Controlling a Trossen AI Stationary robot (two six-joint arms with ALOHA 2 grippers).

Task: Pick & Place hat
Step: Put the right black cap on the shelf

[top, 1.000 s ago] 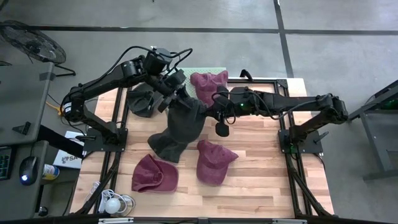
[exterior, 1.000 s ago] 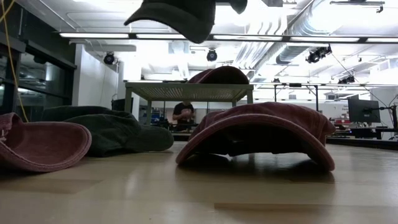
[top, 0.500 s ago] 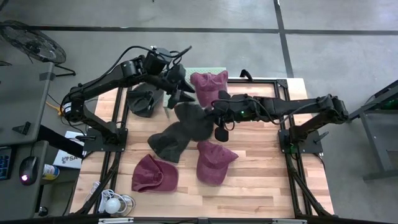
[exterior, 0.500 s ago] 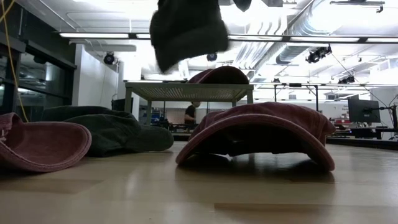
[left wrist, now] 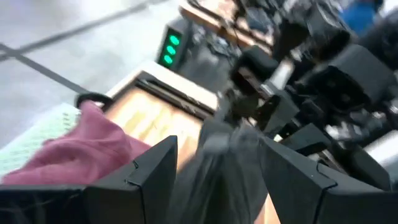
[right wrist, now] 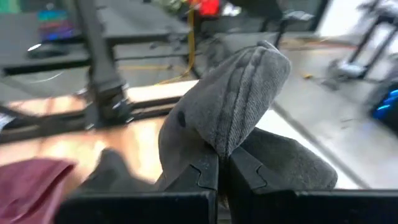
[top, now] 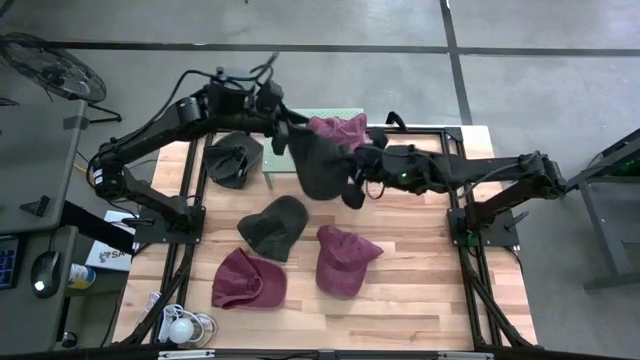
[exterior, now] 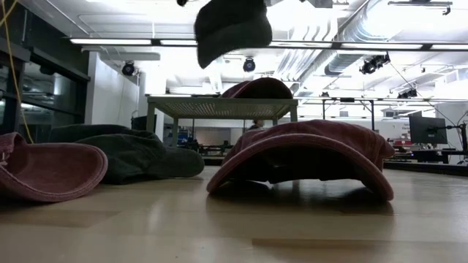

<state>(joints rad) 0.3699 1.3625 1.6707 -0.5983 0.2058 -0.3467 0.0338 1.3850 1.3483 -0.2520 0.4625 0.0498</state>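
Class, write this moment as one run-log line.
right gripper: shut on dark hat, lifted | left gripper: open, beside it | maroon hat: on mesh stand

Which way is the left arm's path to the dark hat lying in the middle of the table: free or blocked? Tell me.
Probably free. The left hand is open and holds nothing. The dark hat on the table lies bare, nothing on it. The right hand, shut on the lifted dark hat, hangs off to one side near the rear.

Grey hat (right wrist: 239,99): ribbed corduroy cloth, matt. Table (top: 420,280): pale wood planks, slight sheen.
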